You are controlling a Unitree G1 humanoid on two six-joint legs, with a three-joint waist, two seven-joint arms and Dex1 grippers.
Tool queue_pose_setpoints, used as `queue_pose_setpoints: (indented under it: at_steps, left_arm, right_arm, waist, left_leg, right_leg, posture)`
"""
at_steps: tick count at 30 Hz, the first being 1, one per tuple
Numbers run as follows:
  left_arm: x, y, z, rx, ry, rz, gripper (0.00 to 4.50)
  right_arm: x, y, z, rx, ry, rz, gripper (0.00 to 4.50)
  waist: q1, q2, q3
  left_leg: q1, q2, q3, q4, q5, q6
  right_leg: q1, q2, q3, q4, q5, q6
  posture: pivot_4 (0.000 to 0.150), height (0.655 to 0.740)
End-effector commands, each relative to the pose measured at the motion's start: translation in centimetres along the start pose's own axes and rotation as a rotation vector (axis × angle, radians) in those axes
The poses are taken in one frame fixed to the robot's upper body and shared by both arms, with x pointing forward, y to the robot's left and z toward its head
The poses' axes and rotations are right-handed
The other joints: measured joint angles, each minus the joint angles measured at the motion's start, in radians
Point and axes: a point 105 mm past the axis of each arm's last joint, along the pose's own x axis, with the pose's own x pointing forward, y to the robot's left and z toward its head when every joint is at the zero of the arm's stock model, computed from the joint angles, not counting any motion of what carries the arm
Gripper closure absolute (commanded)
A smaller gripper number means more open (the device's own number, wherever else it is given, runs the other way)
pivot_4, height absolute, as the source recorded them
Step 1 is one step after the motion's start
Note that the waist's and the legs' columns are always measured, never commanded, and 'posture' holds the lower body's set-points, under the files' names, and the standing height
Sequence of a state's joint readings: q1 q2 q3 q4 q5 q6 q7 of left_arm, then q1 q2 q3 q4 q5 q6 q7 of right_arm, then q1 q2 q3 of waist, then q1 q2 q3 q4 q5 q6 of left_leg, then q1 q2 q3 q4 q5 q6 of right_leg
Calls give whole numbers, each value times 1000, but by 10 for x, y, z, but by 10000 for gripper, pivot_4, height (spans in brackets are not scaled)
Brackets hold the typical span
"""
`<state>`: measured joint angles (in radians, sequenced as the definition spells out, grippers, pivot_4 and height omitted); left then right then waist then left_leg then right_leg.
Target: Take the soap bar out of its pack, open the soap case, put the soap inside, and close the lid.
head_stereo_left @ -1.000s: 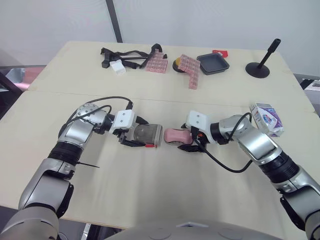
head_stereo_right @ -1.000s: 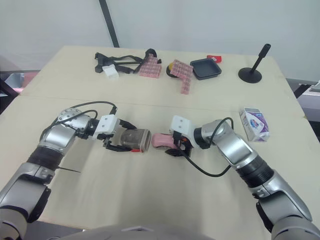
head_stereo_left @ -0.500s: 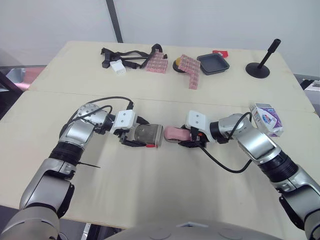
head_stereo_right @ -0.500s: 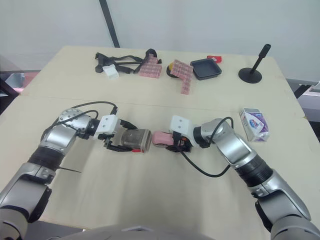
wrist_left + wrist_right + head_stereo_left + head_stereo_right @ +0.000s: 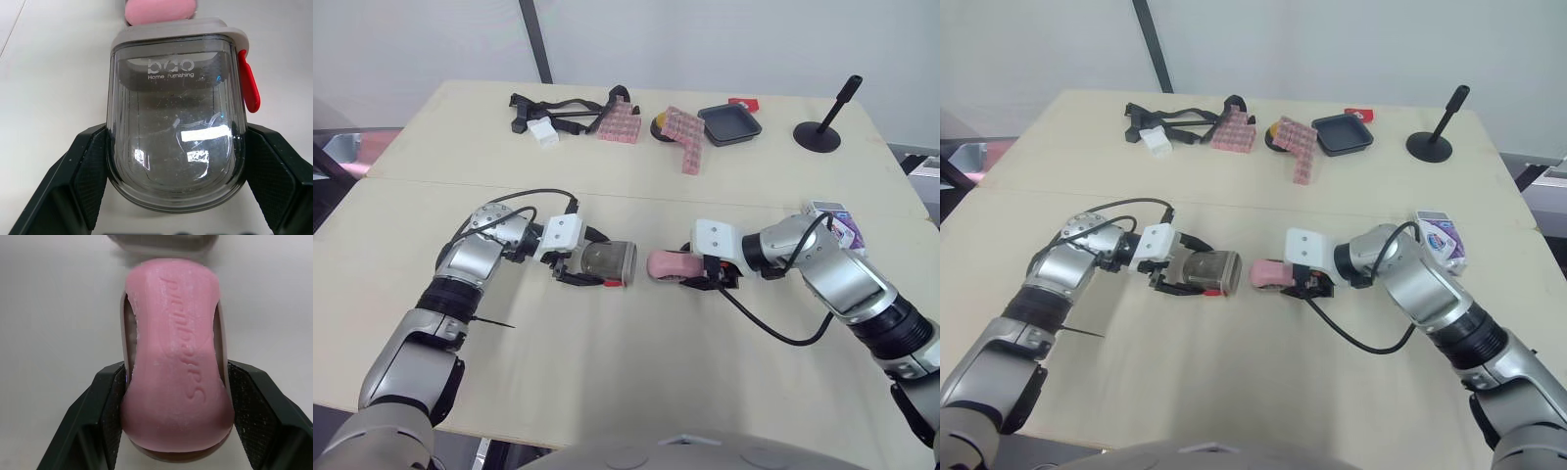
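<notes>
Pale wood covers the table (image 5: 636, 382), two tops butted along a seam that runs beyond the soap case (image 5: 176, 142). A white wall and a dark pole stand behind.

The left gripper (image 5: 590, 264) is clamped on the clear, smoky soap case, one finger on each side. The case lies on its side with its long axis along the seam. Its open mouth and red latch (image 5: 249, 81) face the soap (image 5: 178, 372).

The right gripper (image 5: 693, 270) pinches the pink soap together with the grey base (image 5: 128, 338) beneath it, just off the case's mouth. The bar lies lengthwise on the same line as the case, its free end toward the mouth.

Far beyond the case, at the table's back edge, lie black straps (image 5: 558, 106), pink patterned cloths (image 5: 622, 122), a black tray (image 5: 731, 124) and a black stand (image 5: 822, 132). The soap pack (image 5: 1442, 238) stands well to the soap's side of the case.

Half a second ago the bar's end met the case's mouth. Now a narrow strip of table shows between them, and the right forearm hides part of the pack.
</notes>
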<state>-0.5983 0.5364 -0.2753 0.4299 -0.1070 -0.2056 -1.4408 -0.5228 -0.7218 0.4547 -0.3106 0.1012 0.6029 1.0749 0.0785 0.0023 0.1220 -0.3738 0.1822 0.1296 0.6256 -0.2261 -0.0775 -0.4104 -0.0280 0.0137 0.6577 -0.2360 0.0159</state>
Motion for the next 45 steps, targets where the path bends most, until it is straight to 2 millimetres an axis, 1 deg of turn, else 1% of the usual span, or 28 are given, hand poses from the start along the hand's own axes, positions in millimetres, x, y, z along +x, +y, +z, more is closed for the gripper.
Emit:
queue_pose_setpoints:
  at_steps: [1,9,19,23,29,39,45]
  left_arm:
    - [2,9,13,31,-38,22,10390]
    - [13,12,22,37,-75,20,10390]
    - [18,15,27,35,-95,30,10390]
    - [22,17,34,23,-124,37,10390]
    - [29,17,38,19,-133,41,10390]
    - [31,17,37,12,-123,54,10390]
    - [31,17,39,17,-126,54,10390]
  right_arm:
    - [-14,-8,19,-71,-4,-31,19429]
    - [-13,-11,27,-76,33,-25,19429]
    - [-7,-12,38,-104,57,-7,19429]
    - [-5,-13,41,-116,67,-9,19429]
    - [-3,-16,47,-130,86,-18,19429]
    - [-2,-11,51,-131,66,3,19429]
    - [2,-6,50,-116,53,16,19429]
  waist:
    - [1,0,0]
    - [1,0,0]
    - [2,0,0]
    - [3,0,0]
    - [2,0,0]
    - [2,0,0]
    - [2,0,0]
  left_leg:
    - [0,0,0,0,0,0]
    - [0,0,0,0,0,0]
    - [0,0,0,0,0,0]
    - [0,0,0,0,0,0]
    - [0,0,0,0,0,0]
    - [0,0,0,0,0,0]
    - [0,0,0,0,0,0]
  right_leg:
    - [0,0,0,0,0,0]
    - [0,0,0,0,0,0]
    - [0,0,0,0,0,0]
    - [0,0,0,0,0,0]
    - [0,0,0,1,0,0]
    - [0,0,0,1,0,0]
    - [0,0,0,0,0,0]
  posture:
    - [1500,7398]
    - [1500,7398]
    - [1500,7398]
    - [1500,7398]
    - [1500,7398]
    - [1500,7398]
    - [1500,7398]
